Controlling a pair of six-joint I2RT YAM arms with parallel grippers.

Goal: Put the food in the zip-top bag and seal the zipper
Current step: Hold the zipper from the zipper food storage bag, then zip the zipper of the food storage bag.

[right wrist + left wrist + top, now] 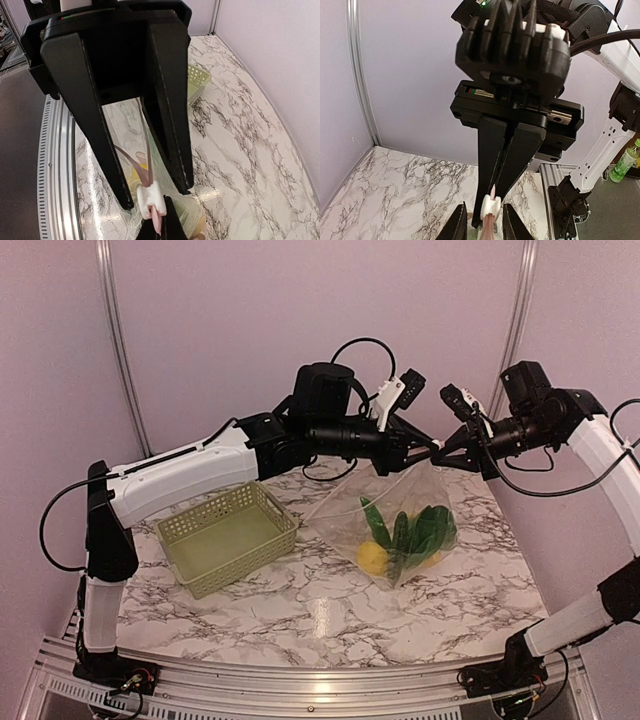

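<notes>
The clear zip-top bag (pixel 335 508) hangs from its top right corner above the marble table. The food lies in it: a yellow lemon (pixel 373 557), a dark cucumber (pixel 378 523) and leafy bok choy (pixel 432 525). My right gripper (pixel 161 227) is shut on the end of the pinkish zipper (pixel 159 220). Just past it sits the white slider (pixel 150 200). My left gripper (pixel 485 225) stands open round that slider (pixel 491 205), with a gap on each side. Beyond the slider the two zipper strips (pixel 145 160) spread apart.
A light green perforated basket (pixel 228 535) stands on the table (pixel 320 610) to the left of the bag. Both arms meet high over the back right of the table. A green bottle (pixel 625 162) stands off the table beside the right arm's base.
</notes>
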